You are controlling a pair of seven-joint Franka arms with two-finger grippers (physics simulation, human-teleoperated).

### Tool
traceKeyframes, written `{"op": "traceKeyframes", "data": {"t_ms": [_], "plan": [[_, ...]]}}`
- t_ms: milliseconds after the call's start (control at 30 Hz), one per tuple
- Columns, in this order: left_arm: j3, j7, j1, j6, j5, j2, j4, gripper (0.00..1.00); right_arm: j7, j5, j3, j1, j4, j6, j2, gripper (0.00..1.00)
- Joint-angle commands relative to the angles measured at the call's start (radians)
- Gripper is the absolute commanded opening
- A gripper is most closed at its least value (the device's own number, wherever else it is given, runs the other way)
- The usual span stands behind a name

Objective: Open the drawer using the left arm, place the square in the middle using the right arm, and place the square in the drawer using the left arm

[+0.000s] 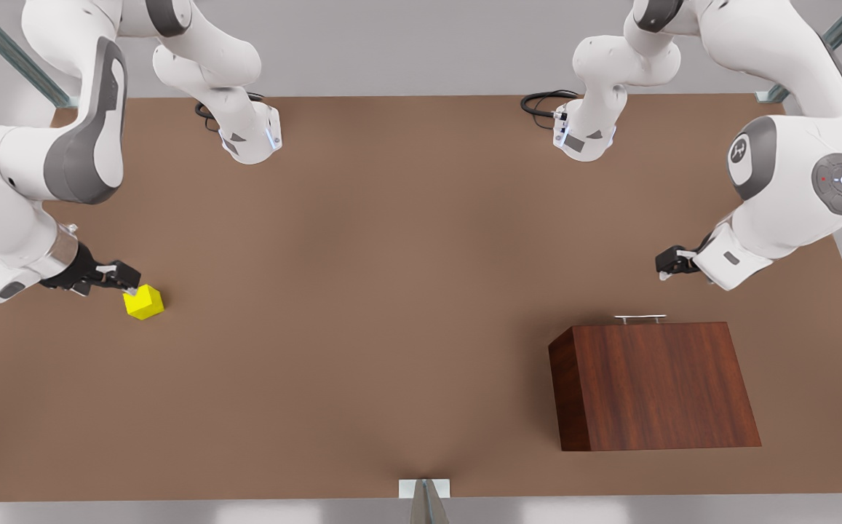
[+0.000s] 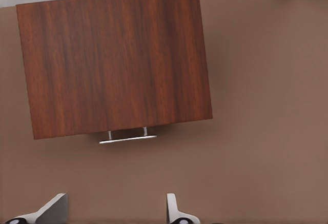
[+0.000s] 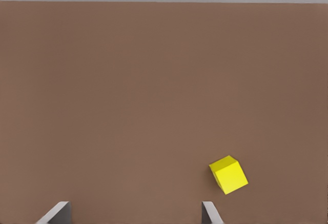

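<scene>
The left hand (image 1: pixel 672 263) is seen at the front view's right, just behind the cabinet (image 1: pixel 653 386), with its two fingers (image 2: pixel 174 208) spread apart and nothing between them. In the left wrist view the silver handle (image 2: pixel 128 139) lies ahead of these fingers, not yet reached. The drawer (image 2: pixel 115 60) appears fully closed. The handle is judged to be a stiff, thin metal bar, probably smooth, so it is best taken at its middle, between the two posts, so that the pull goes straight. The cabinet looks heavy enough to stay in place, though this cannot be confirmed.

The right hand (image 1: pixel 118 276) is at the front view's left, also open and empty, and the yellow cube (image 1: pixel 144 302) sits on the bench (image 1: pixel 391 291) just beside its fingertips; contact cannot be told. In the right wrist view the cube (image 3: pixel 228 175) lies off to one side of the fingers (image 3: pixel 210 212), not between them. The cube is judged light and rigid, with flat faces. It should be gripped on two opposite faces, after the hand is centred over it.
</scene>
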Motion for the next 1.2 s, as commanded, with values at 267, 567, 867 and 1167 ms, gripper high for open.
{"op": "traceKeyframes", "data": {"t_ms": [267, 567, 867, 1167], "plan": [[0.009, -1.063, -0.001, 0.658, -0.004, -0.321, -0.692, 1.00, -0.146, 0.015, -0.009, -0.031, -0.526, 0.423, -0.108, 1.00], [0.014, -1.282, 0.006, 1.062, -0.202, -0.304, -0.927, 1.00, -0.813, 0.081, -0.104, -0.155, -0.575, 0.530, 0.106, 1.00], [0.028, -1.282, 0.011, 1.173, -0.282, -0.255, -1.026, 1.00, -0.841, 0.104, -0.118, -0.187, -0.635, 0.723, 0.205, 1.00], [0.031, -1.281, 0.011, 1.193, -0.311, -0.184, -1.025, 1.00, -0.857, 0.104, -0.144, -0.179, -0.641, 0.774, 0.257, 1.00]]}}
